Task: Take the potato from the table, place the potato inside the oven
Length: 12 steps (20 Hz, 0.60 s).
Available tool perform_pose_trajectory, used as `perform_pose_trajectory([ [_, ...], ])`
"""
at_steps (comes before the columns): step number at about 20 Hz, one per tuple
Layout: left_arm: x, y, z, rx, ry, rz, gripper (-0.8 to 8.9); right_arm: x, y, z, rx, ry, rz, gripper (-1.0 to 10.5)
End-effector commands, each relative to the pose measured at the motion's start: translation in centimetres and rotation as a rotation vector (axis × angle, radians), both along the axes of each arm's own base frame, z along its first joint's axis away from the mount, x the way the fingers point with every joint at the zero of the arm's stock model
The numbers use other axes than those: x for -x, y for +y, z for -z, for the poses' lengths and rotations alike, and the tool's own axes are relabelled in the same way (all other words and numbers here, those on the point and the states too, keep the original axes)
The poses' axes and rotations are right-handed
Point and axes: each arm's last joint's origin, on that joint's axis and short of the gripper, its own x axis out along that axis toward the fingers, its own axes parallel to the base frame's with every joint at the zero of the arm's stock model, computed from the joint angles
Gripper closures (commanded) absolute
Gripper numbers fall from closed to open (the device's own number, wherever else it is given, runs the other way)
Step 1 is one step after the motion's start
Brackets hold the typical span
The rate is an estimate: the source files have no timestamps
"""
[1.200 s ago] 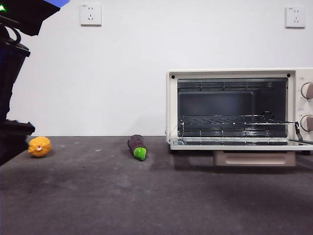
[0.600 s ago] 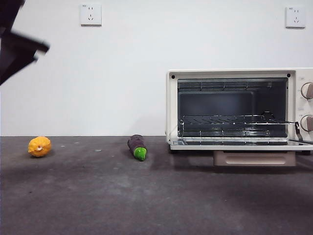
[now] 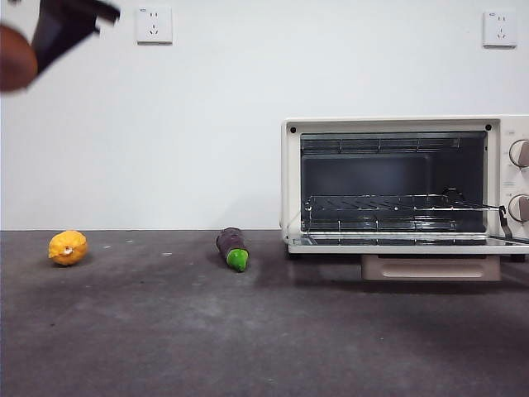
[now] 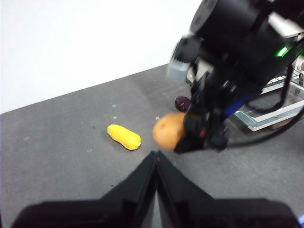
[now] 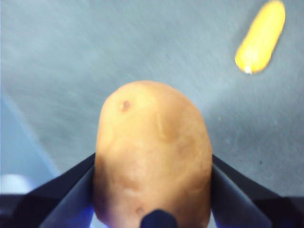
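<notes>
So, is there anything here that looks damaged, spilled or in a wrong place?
Nothing stands out. The right gripper holds the potato above the table. The oven stands open, its rack level. The yellow fruit and the eggplant lie whole.

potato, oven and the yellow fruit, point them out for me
potato (image 5: 153,152), right wrist view, middle of its skin, between the right tool's jaws
oven (image 3: 291,182), front view, cream left wall of its frame
yellow fruit (image 3: 67,247), front view, middle of its body on the table

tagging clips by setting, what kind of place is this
Probably a lab mock-up of a kitchen: a toaster oven with its door open on a bare grey table, toy-like produce, a plain white wall with sockets.
</notes>
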Motion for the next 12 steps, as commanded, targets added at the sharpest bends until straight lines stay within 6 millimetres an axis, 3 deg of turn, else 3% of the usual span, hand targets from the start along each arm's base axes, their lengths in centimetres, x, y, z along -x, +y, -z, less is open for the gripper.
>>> perform_pose_trajectory([
  [1,0.1,0.2,0.0,0.035,0.0,-0.004,8.19,1.0,-1.7,-2.9,-0.04,-0.007,0.003,7.9],
  [6,0.1,0.2,0.0,0.066,0.01,-0.013,8.19,2.1,-4.8,-6.4,-0.01,-0.099,0.045,7.9],
  [10,0.1,0.2,0.0,0.071,0.011,-0.014,8.19,3.1,-9.1,-6.4,0.22,-0.225,0.201,7.9],
  [12,0.1,0.2,0.0,0.071,0.011,-0.015,8.19,2.7,-12.4,-6.0,0.309,-0.263,0.318,7.9],
])
